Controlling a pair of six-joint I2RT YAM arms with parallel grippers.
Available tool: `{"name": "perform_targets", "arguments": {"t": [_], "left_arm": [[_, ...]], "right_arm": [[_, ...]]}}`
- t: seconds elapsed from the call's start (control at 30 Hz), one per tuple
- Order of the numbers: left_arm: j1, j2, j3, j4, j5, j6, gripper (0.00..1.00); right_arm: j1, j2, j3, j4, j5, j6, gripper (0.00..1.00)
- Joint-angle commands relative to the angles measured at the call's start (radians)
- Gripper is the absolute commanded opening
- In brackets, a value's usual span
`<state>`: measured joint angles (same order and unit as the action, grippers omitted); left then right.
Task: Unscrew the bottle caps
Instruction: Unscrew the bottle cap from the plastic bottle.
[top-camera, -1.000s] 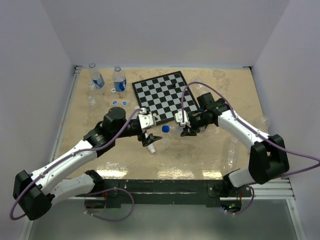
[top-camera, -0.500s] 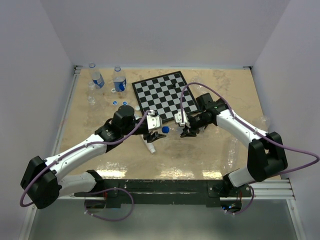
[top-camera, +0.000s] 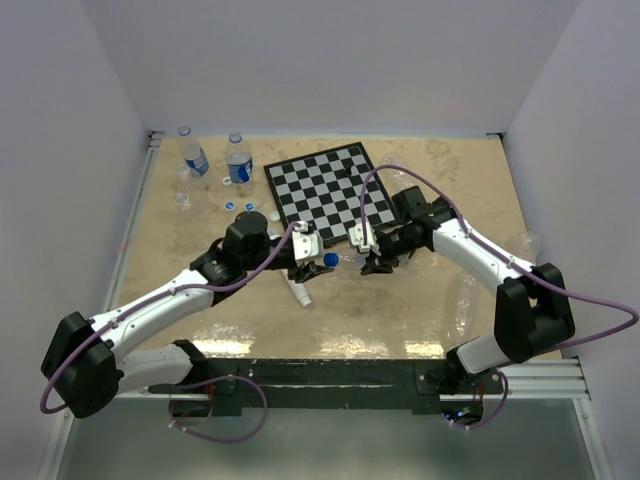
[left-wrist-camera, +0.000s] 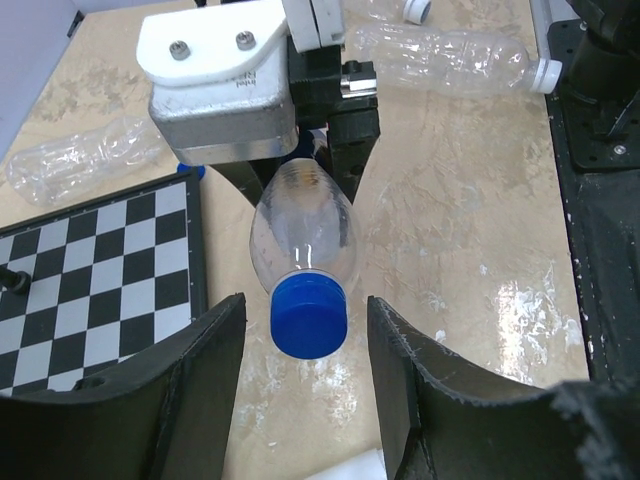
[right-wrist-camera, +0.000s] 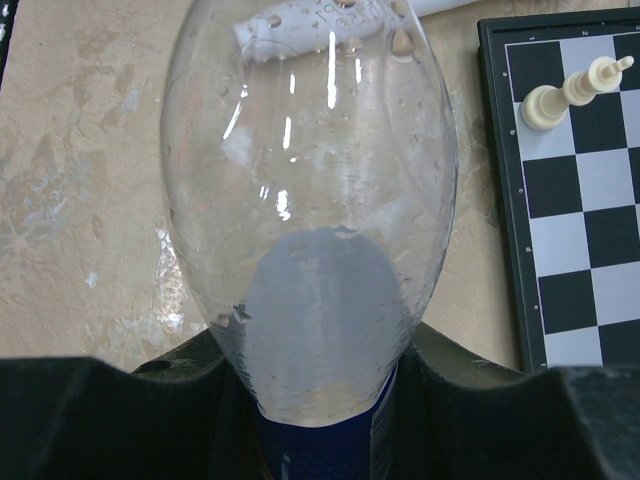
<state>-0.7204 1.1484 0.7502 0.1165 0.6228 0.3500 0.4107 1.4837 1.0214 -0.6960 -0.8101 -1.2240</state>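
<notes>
A small clear bottle (left-wrist-camera: 303, 230) is held level above the table, and my right gripper (right-wrist-camera: 318, 345) is shut on its body (right-wrist-camera: 310, 200). Its blue bottle cap (left-wrist-camera: 310, 315) points at my left gripper (left-wrist-camera: 305, 308). The left fingers (left-wrist-camera: 200, 370) stand on either side of the cap, with a gap on each side, so the gripper is open. In the top view the cap (top-camera: 330, 259) sits between the left gripper (top-camera: 312, 256) and the right gripper (top-camera: 372, 258), in front of the chessboard.
A chessboard (top-camera: 330, 190) lies behind the grippers with a pale chess piece (right-wrist-camera: 570, 92) on it. Two labelled bottles (top-camera: 193, 155) (top-camera: 238, 160) stand back left, loose caps (top-camera: 238, 206) near them. Empty bottles (left-wrist-camera: 450, 60) (left-wrist-camera: 85, 160) lie on the table. A white stick (top-camera: 300, 293) lies below the left gripper.
My left arm has swung right and brought its gripper up to the cap, and its jaws have narrowed around it. The right gripper keeps its hold on the bottle.
</notes>
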Motion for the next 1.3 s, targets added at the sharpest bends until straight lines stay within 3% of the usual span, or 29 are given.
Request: {"name": "perform_targets", "arguments": {"t": [0.0,0.93,1.1,1.27], "left_arm": [[-0.004,0.010,-0.022,0.066,0.031,-0.006,0.56],[-0.007,-0.036,-0.049,0.074,0.014,-0.002,0.64],[-0.007,-0.023,-0.057,0.110,0.031,-0.032,0.60],[-0.008,-0.009,-0.052,0.117,0.038,-0.052,0.46]], "right_arm": [[0.002,-0.010,0.025,-0.005,-0.021,-0.011,0.05],[0.002,-0.019,0.028,-0.013,-0.014,-0.019,0.05],[0.002,-0.010,0.029,-0.017,-0.012,-0.020,0.05],[0.004,-0.002,0.031,-0.022,-0.021,-0.028,0.05]]}}
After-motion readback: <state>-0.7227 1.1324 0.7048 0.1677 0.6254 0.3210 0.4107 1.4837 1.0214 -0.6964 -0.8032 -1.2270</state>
